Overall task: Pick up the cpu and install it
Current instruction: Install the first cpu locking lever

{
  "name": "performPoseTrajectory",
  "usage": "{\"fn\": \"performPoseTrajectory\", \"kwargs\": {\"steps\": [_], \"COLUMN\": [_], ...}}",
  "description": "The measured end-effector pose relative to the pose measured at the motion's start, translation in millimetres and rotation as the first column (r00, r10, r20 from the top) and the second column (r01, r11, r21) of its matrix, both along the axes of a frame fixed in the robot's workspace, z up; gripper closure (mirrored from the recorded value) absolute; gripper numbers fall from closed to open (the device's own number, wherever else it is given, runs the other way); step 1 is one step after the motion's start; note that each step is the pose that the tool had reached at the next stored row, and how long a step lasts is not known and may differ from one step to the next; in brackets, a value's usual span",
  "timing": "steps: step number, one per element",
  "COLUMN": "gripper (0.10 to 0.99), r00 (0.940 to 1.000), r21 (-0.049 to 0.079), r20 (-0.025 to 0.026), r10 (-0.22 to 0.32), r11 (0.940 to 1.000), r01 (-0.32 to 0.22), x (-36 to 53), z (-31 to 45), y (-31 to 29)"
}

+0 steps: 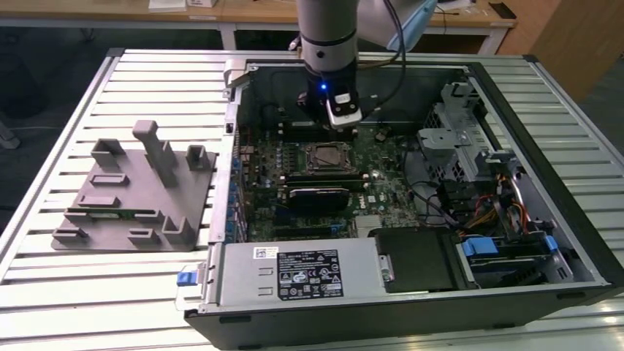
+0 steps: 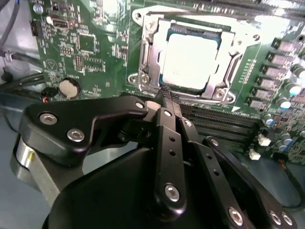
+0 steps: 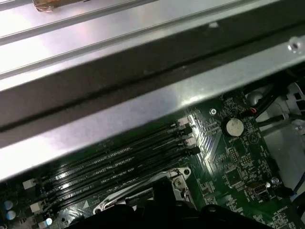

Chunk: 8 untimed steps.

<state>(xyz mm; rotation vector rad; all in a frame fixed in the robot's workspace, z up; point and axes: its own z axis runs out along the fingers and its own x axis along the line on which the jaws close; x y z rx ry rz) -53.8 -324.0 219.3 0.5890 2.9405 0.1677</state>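
Note:
The cpu (image 2: 190, 59) lies flat in the metal-framed socket (image 2: 186, 57) on the green motherboard, its silver top bright under the light. My gripper (image 2: 167, 93) hangs just above the board beside the socket's edge, over the black memory slots (image 2: 224, 121). Its fingertips are pressed together with nothing between them. In the exterior view the gripper (image 1: 329, 126) sits inside the open computer case, just behind the socket (image 1: 326, 157). The first wrist view shows the memory slots (image 3: 119, 160) and a corner of the socket frame (image 3: 176, 181).
The case walls (image 1: 234, 124) ring the motherboard. The power supply (image 1: 292, 274) sits at the front, with drive cages and cables (image 1: 468, 153) on the exterior view's right. A grey fixture block (image 1: 137, 194) stands on the slatted table on the exterior view's left. A coin battery (image 3: 233, 126) sits on the board.

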Motion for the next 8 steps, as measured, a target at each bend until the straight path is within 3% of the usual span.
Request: {"fn": "performPoseTrajectory", "kwargs": {"steps": [3, 5, 8], "gripper": [0.980, 0.980, 0.980], "r00": [1.0000, 0.9999, 0.9993], "r21": [-0.006, -0.014, -0.031], "r20": [-0.0055, -0.0162, -0.0365], "r10": [0.000, 0.000, -0.001], "r11": [1.0000, 0.9999, 0.9995], "r01": [0.000, 0.000, -0.001], "x": [0.1, 0.0, 0.2], "z": [-0.5, -0.8, -1.0], "y": [-2.4, -3.2, -3.8]}}
